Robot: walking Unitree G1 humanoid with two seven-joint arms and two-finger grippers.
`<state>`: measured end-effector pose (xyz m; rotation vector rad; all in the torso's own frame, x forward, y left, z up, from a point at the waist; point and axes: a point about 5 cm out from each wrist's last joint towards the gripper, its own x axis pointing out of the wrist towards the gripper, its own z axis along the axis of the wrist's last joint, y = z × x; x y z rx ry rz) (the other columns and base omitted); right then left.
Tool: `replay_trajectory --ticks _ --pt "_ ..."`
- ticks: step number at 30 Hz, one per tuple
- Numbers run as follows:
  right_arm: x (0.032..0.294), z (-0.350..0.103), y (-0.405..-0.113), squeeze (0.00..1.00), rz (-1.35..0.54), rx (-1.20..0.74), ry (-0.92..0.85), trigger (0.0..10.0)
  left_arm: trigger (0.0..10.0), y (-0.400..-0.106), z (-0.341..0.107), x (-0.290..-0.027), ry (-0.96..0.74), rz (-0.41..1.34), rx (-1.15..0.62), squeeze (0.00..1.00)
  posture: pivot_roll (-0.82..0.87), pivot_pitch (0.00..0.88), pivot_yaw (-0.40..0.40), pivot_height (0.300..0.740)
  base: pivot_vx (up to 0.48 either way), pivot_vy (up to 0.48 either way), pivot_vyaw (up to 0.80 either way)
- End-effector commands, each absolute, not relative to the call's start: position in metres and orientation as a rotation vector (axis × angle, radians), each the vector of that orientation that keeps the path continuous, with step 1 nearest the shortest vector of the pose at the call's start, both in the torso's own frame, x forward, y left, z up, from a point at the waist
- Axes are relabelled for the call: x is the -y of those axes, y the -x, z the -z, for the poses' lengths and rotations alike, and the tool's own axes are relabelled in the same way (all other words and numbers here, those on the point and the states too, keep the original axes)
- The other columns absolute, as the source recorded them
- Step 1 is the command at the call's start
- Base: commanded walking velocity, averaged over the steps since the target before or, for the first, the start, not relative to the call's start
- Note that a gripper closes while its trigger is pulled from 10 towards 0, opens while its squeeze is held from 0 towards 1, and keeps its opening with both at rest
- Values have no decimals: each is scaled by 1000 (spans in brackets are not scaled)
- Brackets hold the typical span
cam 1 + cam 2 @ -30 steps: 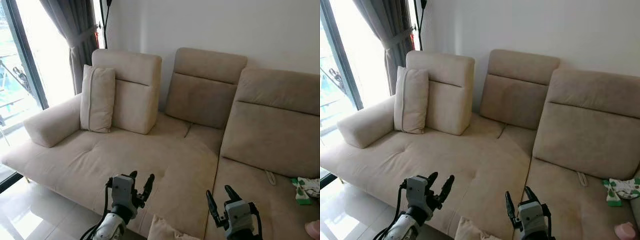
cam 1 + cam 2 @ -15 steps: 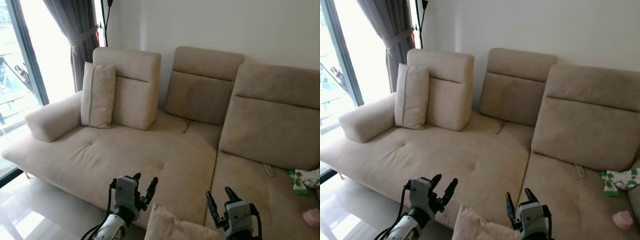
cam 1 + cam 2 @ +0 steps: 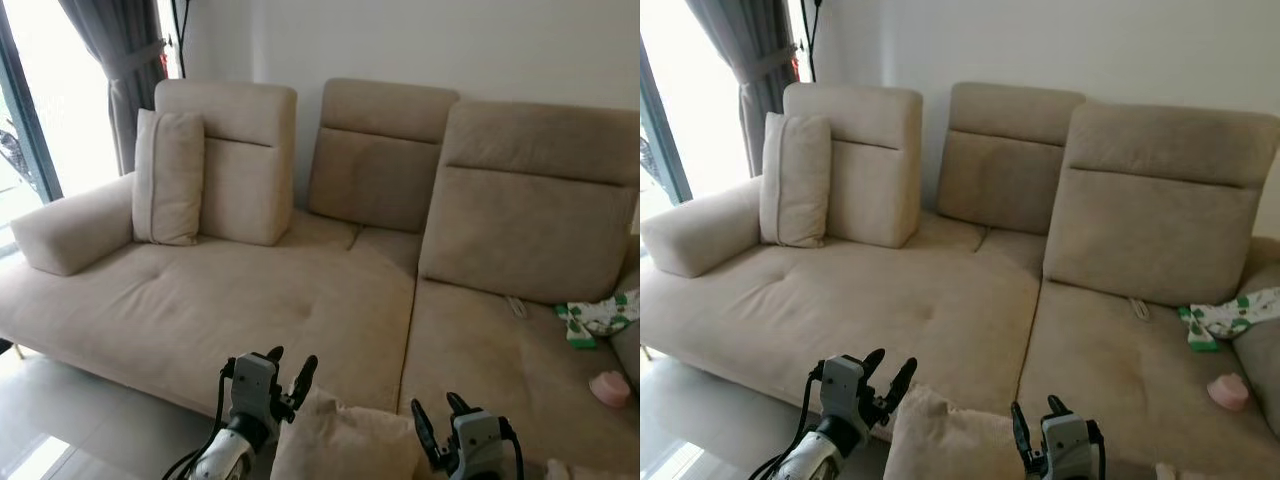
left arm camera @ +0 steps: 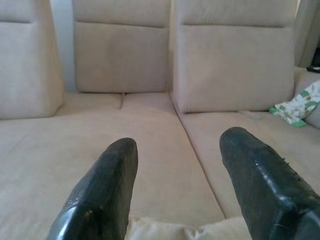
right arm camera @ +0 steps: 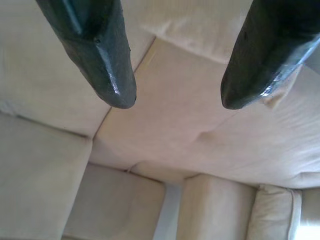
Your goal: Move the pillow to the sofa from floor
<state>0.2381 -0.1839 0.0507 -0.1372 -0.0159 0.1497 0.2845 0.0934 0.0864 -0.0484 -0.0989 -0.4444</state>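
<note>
A beige sectional sofa (image 3: 300, 300) stands on a pale tiled floor (image 3: 90, 430). On its seat, a matching cushion (image 3: 167, 178) leans upright against the left backrest; a green-and-white cloth (image 3: 590, 318) and a small pink object (image 3: 608, 388) lie at the right end.

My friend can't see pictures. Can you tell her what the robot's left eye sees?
A beige pillow sits low between the robot's open left gripper and right gripper, in front of a big beige sofa. Another pillow leans upright at the sofa's left end, and a green-and-white cloth lies at its right end.
</note>
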Motion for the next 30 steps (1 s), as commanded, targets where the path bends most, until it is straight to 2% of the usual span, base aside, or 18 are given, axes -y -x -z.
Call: replay_trajectory --ticks 1,6,7,8,9,10,17,18,20,25,29,30 --pt "187 -46 -241 0 -157 -32 103 10000 10000 -286 -88 -91 2 467 110 0 31 0 13 578 0 0 0" --pt "200 -33 -249 0 -205 -163 141 10000 10000 -287 -91 -86 -115 520 116 0 35 0 16 578 0 0 0" --pt "206 -32 -252 43 -215 -187 170 10000 10000 -288 -92 -85 -150 535 118 0 35 0 16 578 0 0 0" --pt "206 -32 -252 43 -215 -187 170 10000 10000 -288 -92 -85 -150 535 118 0 35 0 16 578 0 0 0" --pt "211 -33 -254 110 -220 -196 191 10000 10000 -288 -92 -84 -174 545 121 0 35 0 16 578 0 0 0" --pt "218 -34 -257 1000 -219 -206 205 10000 10000 -288 -94 -82 -198 561 128 0 35 0 19 578 0 0 0" --pt "227 -34 -265 1000 -276 -261 302 10000 10000 -287 -97 -78 -263 610 149 0 35 0 23 578 0 0 0" --pt "225 -32 -268 0 -308 -276 337 10000 10000 -287 -98 -76 -272 615 151 0 39 0 23 578 0 0 0" --pt "220 -31 -274 0 -360 -284 381 10000 10000 -285 -98 -75 -280 617 153 0 46 0 23 578 0 0 0" --pt "212 -31 -280 0 -416 -289 365 10000 10000 -283 -99 -76 -293 615 151 0 55 9 24 578 0 0 0" --pt "207 -28 -286 0 -448 -308 340 10000 10000 -279 -98 -80 -323 616 146 0 79 30 32 578 0 0 0" --pt "206 -28 -290 0 -456 -308 353 10000 10000 -275 -100 -85 -344 614 150 0 115 57 45 578 0 0 0"
